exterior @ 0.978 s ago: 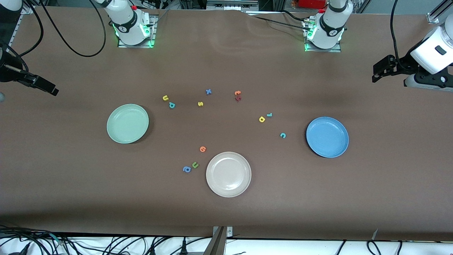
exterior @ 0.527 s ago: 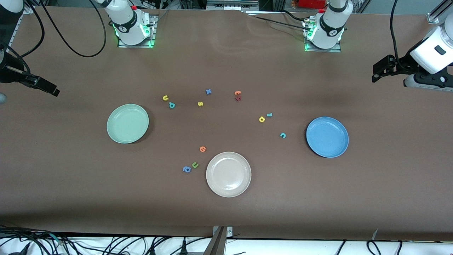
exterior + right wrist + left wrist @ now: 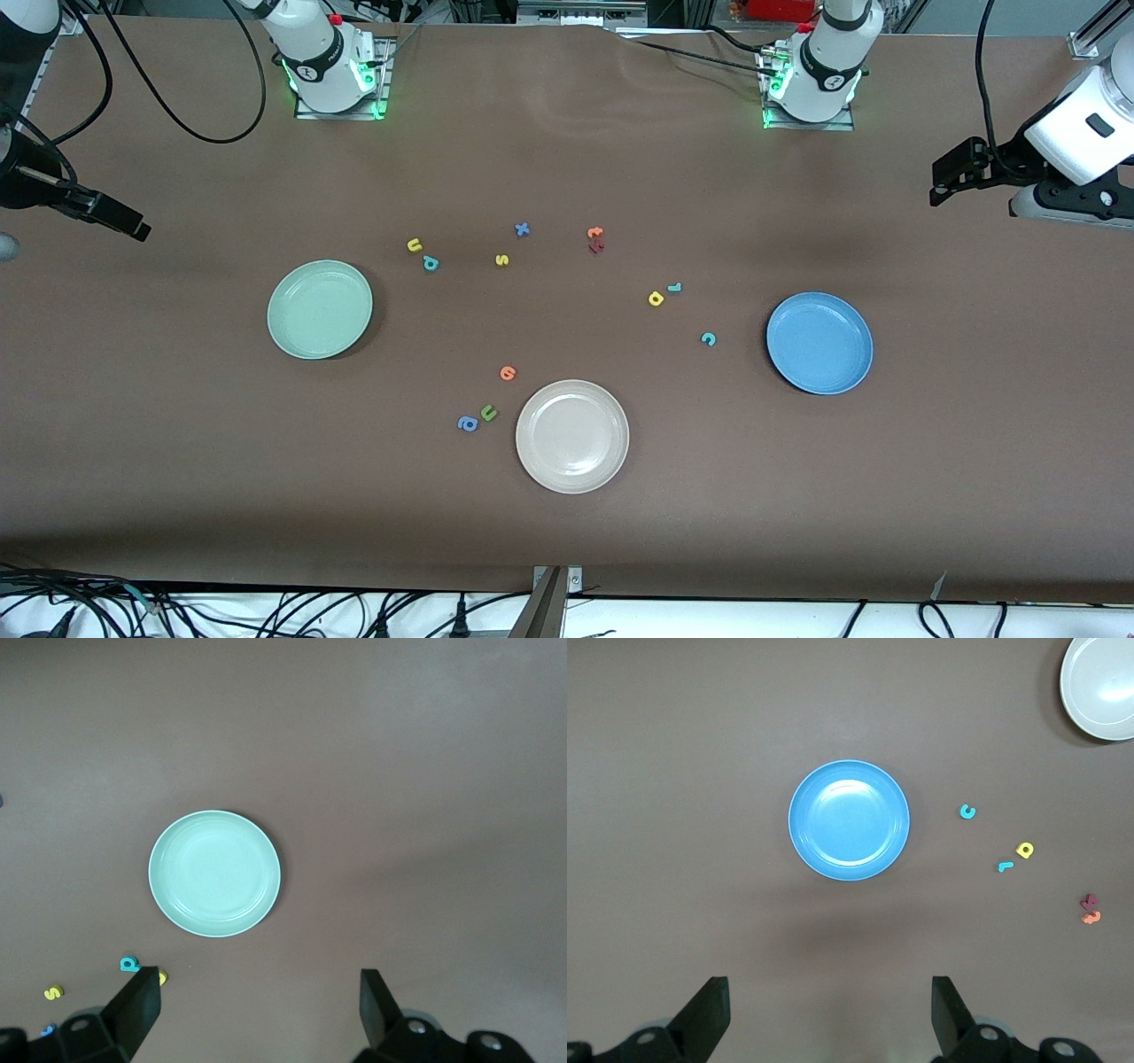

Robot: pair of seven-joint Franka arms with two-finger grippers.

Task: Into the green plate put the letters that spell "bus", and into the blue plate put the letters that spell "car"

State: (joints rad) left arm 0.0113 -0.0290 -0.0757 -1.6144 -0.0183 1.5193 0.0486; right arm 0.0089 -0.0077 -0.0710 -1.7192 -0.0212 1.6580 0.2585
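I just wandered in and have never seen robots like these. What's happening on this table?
Nothing is being handled yet. Two robot arms wait at the table's ends, each hand open and empty: the left hand at its end, the right hand at the other. Small foam letters such as the teal c and yellow s lie loose on the table. The green plate and blue plate hold nothing.

light: even, overhead | shadows: soft | focus: sharp, perhaps slight glare
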